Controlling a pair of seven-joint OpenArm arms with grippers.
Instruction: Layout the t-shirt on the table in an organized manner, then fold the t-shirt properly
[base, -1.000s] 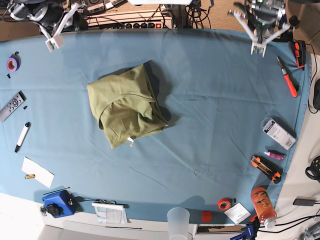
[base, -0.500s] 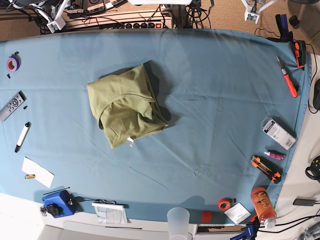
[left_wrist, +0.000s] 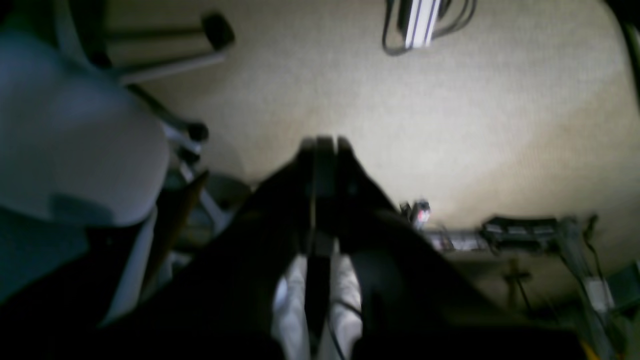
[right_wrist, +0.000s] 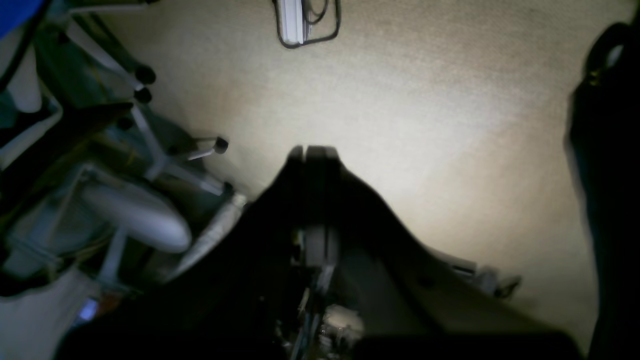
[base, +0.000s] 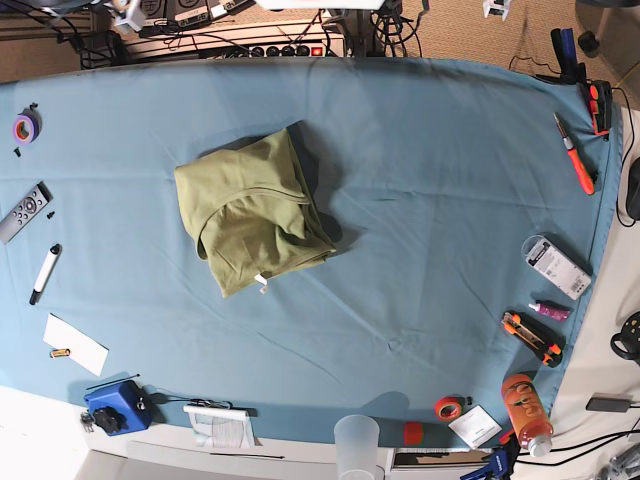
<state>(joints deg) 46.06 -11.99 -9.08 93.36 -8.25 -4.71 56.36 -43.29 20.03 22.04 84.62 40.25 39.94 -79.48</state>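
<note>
The olive-green t-shirt (base: 253, 212) lies in a folded, slightly rumpled bundle left of the middle of the teal-blue table (base: 450, 200), its small white tag (base: 263, 281) at the near edge. Both arms are drawn back past the far table edge. The left wrist view shows my left gripper (left_wrist: 324, 145) shut and empty over beige carpet. My right gripper (right_wrist: 311, 152) is likewise shut on nothing in the right wrist view. In the base view only white fingertips (base: 495, 9) show at the top right, and another white bit of fingertips (base: 127, 11) at the top left.
Along the left edge lie purple tape (base: 24, 127), a remote (base: 24, 212), a marker (base: 45, 273) and white paper (base: 75, 344). A blue box (base: 117, 407), a clear cup (base: 357, 444), red tape (base: 450, 407) and an orange bottle (base: 526, 412) line the front. Tools (base: 576, 155) lie at the right.
Both arms have pulled back from over the table's far corners and almost left the base view. The t-shirt has not moved.
</note>
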